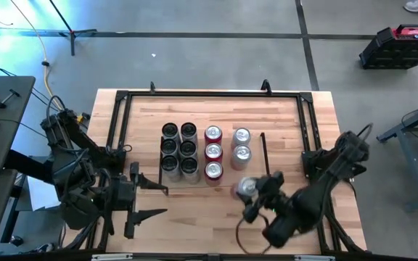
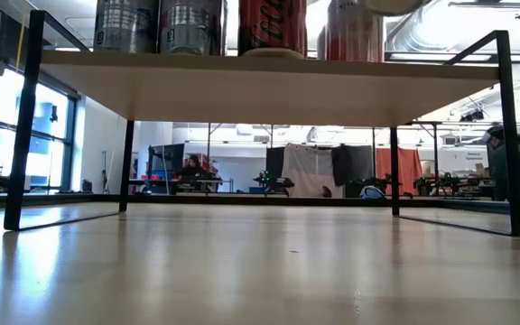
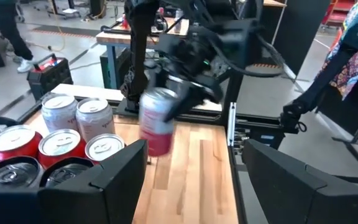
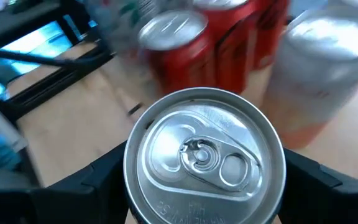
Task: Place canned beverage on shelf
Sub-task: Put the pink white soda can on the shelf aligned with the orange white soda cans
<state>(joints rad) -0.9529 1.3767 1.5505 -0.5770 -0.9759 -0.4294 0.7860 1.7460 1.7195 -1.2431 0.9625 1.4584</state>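
Can held beside shelf rows

High: right gripper [image 1: 252, 194] clamped on can [image 1: 246, 188], just below silver pair on shelf [image 1: 223, 116]. Left gripper [image 1: 151, 199] parked open, left of shelf.
Left wrist: can [image 3: 157, 121] upright, above board.
Right wrist: fingers [image 4: 95, 180] flanked can top [image 4: 204, 155]

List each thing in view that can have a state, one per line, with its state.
Shelf: standing on the table, carrying upright cans.
Dark cans: six, upright, two columns.
Red cans: three, upright, one column.
Silver cans: two, upright, one column.
Held can: upright, off the shelf's near edge.
Right gripper: shut on held can.
Left gripper: open, empty.
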